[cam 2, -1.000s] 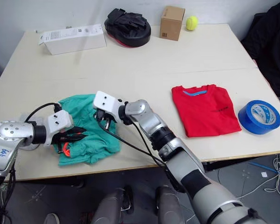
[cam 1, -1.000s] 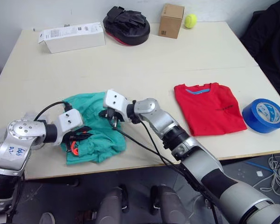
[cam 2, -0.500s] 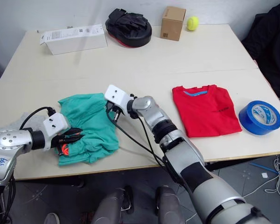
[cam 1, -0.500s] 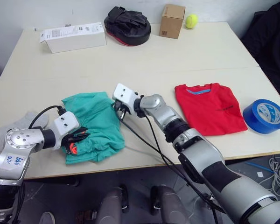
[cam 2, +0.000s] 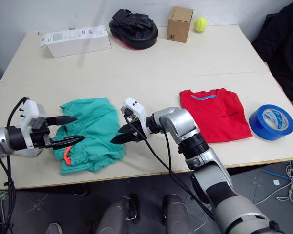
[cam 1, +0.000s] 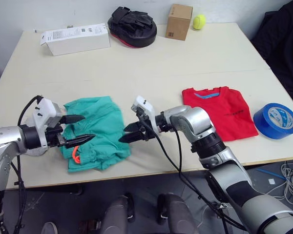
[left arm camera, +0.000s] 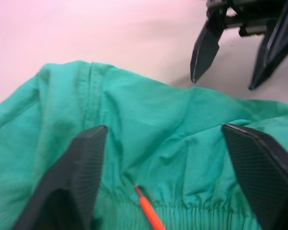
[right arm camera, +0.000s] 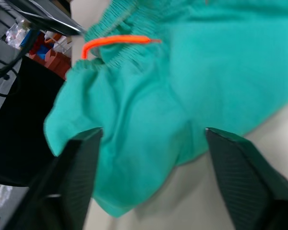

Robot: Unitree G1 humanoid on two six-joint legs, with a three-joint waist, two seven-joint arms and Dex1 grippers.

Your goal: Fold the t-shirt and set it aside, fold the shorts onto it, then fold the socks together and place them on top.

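Observation:
The teal shorts [cam 1: 100,131] lie bunched near the table's front edge, their orange drawstring [left arm camera: 146,211] showing at the waist. My left gripper [cam 1: 88,127] hovers open at their left side, holding nothing. At their right edge my right gripper [cam 1: 123,135] stands open and empty too, its fingers pointing at the cloth. The red t-shirt [cam 1: 219,112] lies folded flat to the right, apart from both grippers. My left arm hides the socks.
A blue tape roll [cam 1: 276,120] sits right of the t-shirt. At the back stand a white box [cam 1: 75,38], a black padded bag [cam 1: 132,25], a cardboard box [cam 1: 179,21] and a tennis ball [cam 1: 199,21]. A person in dark clothes [cam 1: 283,44] is at the right edge.
Both grippers have opened and let go of the shorts. The left one rose straight up, the right one moved to the shorts' right edge.

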